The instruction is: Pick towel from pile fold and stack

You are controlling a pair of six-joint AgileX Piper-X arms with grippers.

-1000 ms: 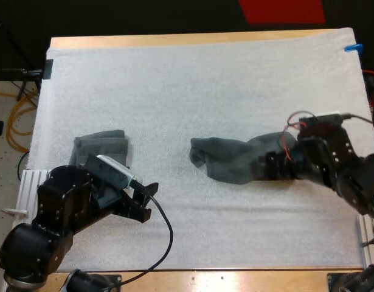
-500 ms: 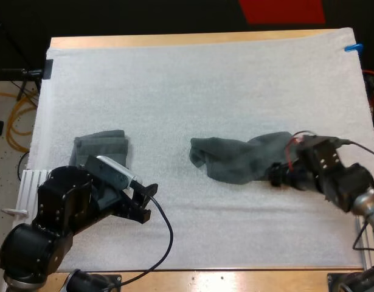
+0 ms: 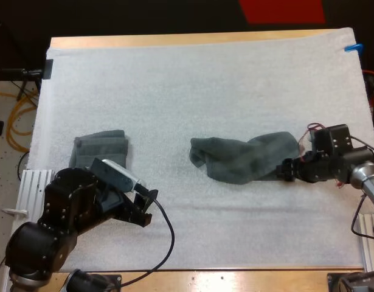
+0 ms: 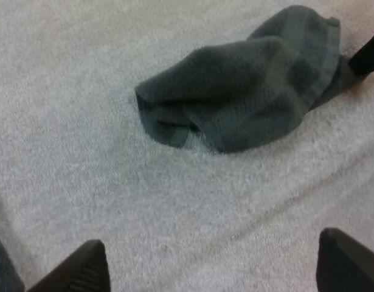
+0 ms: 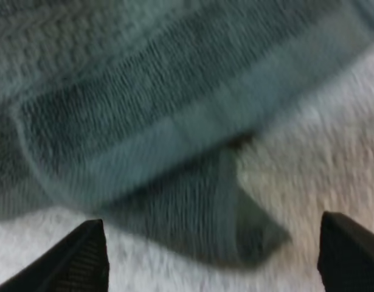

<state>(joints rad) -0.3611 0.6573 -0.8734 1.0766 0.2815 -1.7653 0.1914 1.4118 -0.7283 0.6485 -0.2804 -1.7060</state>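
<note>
First, near the surface's near left corner, the left hand (image 3: 147, 205) is held high over the white mat (image 3: 205, 79). Its two black fingers (image 4: 83, 271) are set wide apart, with nothing between them but bare mat. Just beyond that arm, close to the mat's left edge, a folded stack (image 3: 103, 148) of dark grey-green towels is seen lying flat, its near part hidden by the arm. Farther right, about midway between the near and far edges, a crumpled towel (image 3: 241, 159) is spread in a loose heap on the mat, well apart from the stack. At that towel's right end the right hand (image 3: 288, 171) is lowered to the mat, reaching in from the right edge. Its fingers (image 5: 89, 258) are parted, and a corner of the towel's hem is seen lying between them, not pinched. A strip of bare wooden surface (image 3: 174, 40) is shown along the far edge, beyond the mat.
</note>
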